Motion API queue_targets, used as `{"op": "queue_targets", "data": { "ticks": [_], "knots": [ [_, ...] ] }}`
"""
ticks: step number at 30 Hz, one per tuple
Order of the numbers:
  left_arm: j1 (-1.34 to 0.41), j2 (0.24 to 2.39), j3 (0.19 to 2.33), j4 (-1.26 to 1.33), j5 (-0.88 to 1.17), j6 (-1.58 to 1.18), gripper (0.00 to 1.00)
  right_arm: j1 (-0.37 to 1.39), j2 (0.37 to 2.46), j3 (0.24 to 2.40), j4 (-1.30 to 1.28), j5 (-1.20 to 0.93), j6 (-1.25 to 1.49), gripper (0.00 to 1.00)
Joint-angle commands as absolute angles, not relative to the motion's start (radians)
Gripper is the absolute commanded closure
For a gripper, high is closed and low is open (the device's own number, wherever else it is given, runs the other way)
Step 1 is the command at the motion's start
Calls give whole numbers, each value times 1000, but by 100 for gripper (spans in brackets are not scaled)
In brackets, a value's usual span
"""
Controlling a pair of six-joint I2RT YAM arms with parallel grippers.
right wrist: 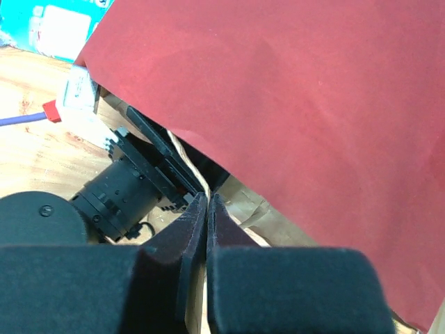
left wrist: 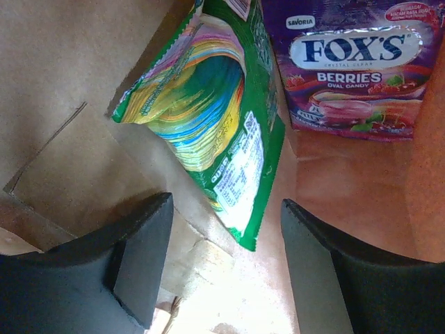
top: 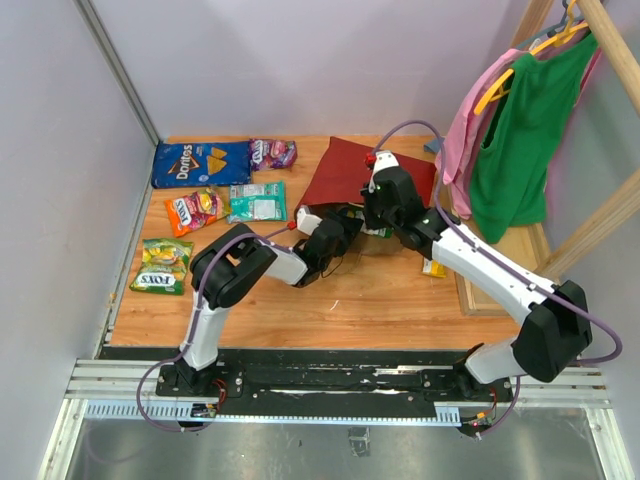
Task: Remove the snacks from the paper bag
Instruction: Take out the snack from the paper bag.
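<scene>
Wooden table [top: 400, 290]: bag [top: 345, 170] on its side, several snacks [top: 200, 163] out at left. Left gripper [left wrist: 226, 243] sits inside it, jaws apart and empty, with a green packet [left wrist: 208, 118] just ahead. Right gripper [right wrist: 207, 209] is closed at the bag's lip. Next I'd advance and pinch the packet's corner.

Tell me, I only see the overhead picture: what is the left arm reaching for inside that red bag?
Observer: A green packet with rainbow stripes, leaning against the brown inside of the paper bag.
Visitor: Has it grabbed it?
Observer: No. The left pincer is open, with one finger on each side of the packet's lower corner, not touching it.
Visitor: Anything else in there?
Observer: A purple Fox's Berries bag sits behind the green one.
</scene>
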State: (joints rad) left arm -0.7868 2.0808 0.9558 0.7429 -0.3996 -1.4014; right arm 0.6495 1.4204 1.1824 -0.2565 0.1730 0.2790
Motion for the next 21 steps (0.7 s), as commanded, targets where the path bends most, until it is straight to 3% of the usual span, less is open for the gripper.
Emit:
{"op": "queue_targets", "data": {
  "ticks": [1, 9, 21],
  "knots": [
    [-818, 2118, 1035, 552, -541, -1436, 32, 637, 1375, 1163, -240, 220, 265, 99],
    [-831, 2146, 1193, 279, -641, -1533, 30, 638, 1340, 1147, -212, 236, 266, 99],
    [-831, 2236, 1366, 163, -716, -1531, 31, 635, 1312, 1133, -219, 255, 251, 99]
  ]
}}
